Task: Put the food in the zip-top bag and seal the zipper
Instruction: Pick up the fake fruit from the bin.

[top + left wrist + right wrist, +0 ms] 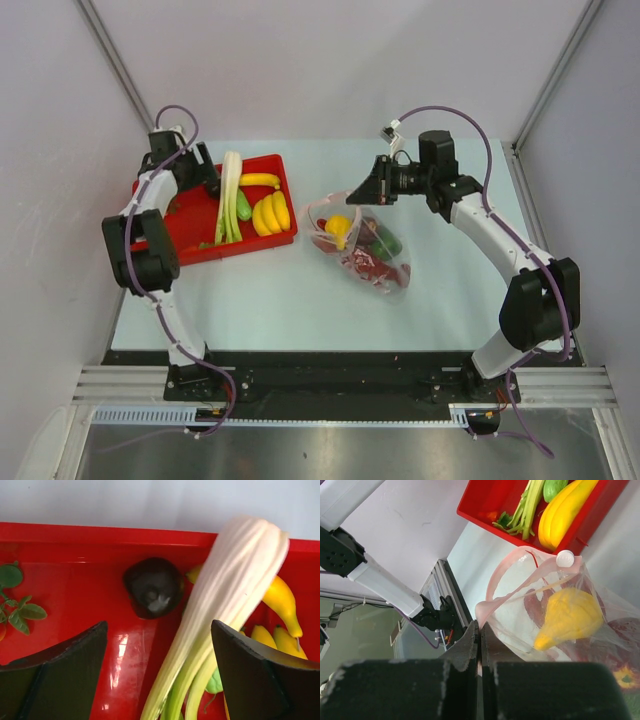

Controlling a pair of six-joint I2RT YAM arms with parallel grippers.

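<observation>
Top view first: the left gripper is hovering over the far-left corner of the red tray, apparently lining up a pick. Waiting in that tray are the leek and the bananas. The zip-top bag is lying on the table just right of the tray, its mouth turned toward it. It is already holding the pear, the green pepper and the red lobster. The right gripper is sitting at the bag's far edge.

Over to the left wrist: the fingers are standing wide apart, gripping nothing. They are framing a dark round fruit resting near the tray's far wall, with the leek crossing just beside it. That fruit looks like the target.

Now the right wrist: the fingers are pressed together, pinching the bag's rim. I'd say they are holding the mouth up and open toward the tray so food can go in. The zipper is looping wide open, not yet sealed, with its white slider on the tray side.
</observation>
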